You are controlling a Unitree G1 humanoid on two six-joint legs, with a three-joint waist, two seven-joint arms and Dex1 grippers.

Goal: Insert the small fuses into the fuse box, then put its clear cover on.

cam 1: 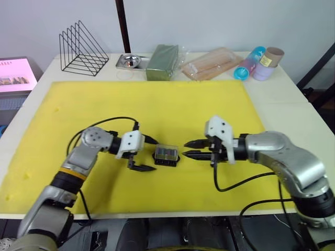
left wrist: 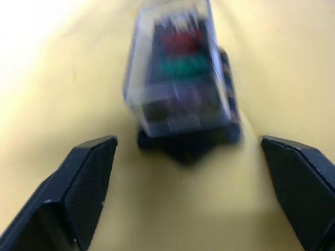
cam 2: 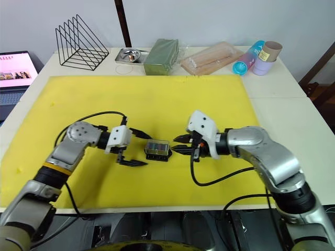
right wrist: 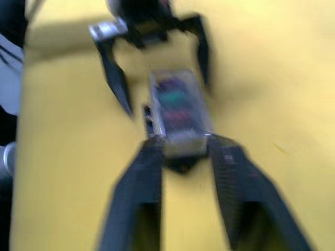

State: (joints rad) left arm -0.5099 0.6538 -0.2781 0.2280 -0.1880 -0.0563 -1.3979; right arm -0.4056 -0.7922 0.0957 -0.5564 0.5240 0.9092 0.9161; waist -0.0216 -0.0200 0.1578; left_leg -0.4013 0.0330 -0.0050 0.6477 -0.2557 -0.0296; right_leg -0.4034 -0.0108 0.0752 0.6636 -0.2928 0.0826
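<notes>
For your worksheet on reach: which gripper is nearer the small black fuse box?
Left. The left gripper has its open tips at the small black fuse box; the right gripper sits short of it, higher up.

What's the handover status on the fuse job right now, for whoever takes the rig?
Left gripper: open, empty, just beside the fuse box.
Right gripper: nearly closed, fingers short of the box's other end, higher up.
Fuse box sits mid yellow mat between the grippers.
Done: red and green fuses show seated; clear cover is over the box.
Left: confirm all four fuses and that the cover is fully on, then withdraw.
</notes>
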